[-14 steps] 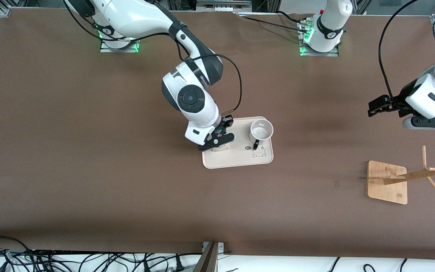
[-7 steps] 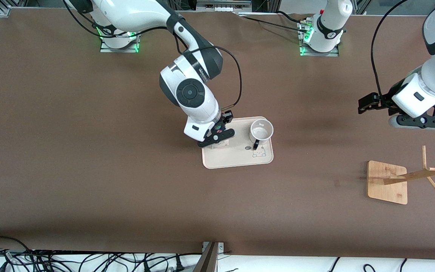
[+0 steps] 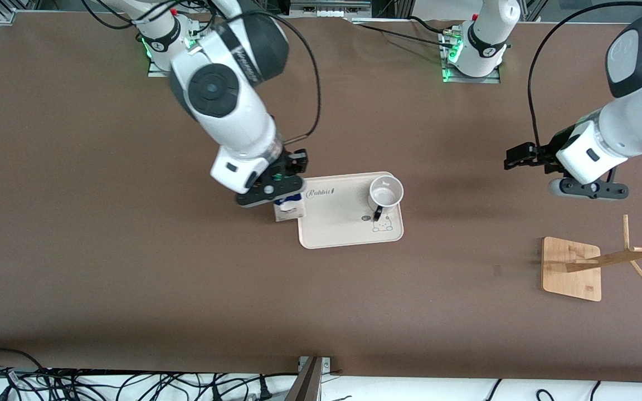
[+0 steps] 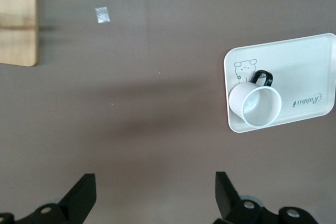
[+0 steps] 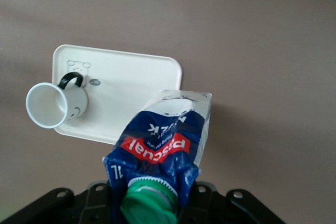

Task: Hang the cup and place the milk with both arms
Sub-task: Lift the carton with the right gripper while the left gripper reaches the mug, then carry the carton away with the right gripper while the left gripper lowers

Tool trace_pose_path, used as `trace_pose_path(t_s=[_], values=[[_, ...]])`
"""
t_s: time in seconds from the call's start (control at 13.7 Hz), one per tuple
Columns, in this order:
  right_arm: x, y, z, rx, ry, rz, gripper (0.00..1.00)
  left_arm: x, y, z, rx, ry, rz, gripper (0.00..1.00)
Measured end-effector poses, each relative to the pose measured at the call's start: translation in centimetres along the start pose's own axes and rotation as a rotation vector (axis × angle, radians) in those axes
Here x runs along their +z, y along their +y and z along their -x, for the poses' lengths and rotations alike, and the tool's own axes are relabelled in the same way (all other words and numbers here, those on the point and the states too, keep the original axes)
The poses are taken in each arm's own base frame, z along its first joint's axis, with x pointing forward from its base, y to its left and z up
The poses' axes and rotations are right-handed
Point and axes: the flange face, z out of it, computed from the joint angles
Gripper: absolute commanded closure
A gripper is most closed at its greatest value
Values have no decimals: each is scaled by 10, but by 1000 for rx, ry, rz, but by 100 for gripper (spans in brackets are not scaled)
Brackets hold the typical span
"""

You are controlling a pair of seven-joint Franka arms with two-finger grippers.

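Your right hand (image 3: pixel 275 186) is clamped on the milk (image 3: pixel 289 209) near its green cap, carton up in the air over the tray (image 3: pixel 349 231) edge toward the right arm's end. The cup (image 3: pixel 385 192) stands upright on the tray w/ its black handle pointing to 6 o'clock in the front view, toward the bear print. Your left hand (image 3: pixel 521 158) hangs w/ fingers spread wide over bare worktop (image 3: pixel 131 267), at about 2 o'clock from the cup. The wooden rack (image 3: pixel 599 262) stands nearer the front camera than that hand.

"Rabbit" on tray (image 3: pixel 349 236); "Pascual", "Milk" on milk (image 5: pixel 163 140).
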Motion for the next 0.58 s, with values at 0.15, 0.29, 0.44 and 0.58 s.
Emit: trace_pose_path(t_s=[0.15, 0.29, 0.44, 0.58], values=[[-28, 56, 3, 74, -21, 20, 55, 15, 26, -2, 39, -25, -2, 0], [-47, 114, 5, 123, -55, 28, 54, 28, 62, 0, 76, -44, -10, 0], [-55, 171, 6, 142, -78, 27, 53, 45, 107, 3, 93, -50, -7, 0], [-53, 222, 7, 130, -98, 21, 53, 71, 149, 1, 111, -43, 5, 0]])
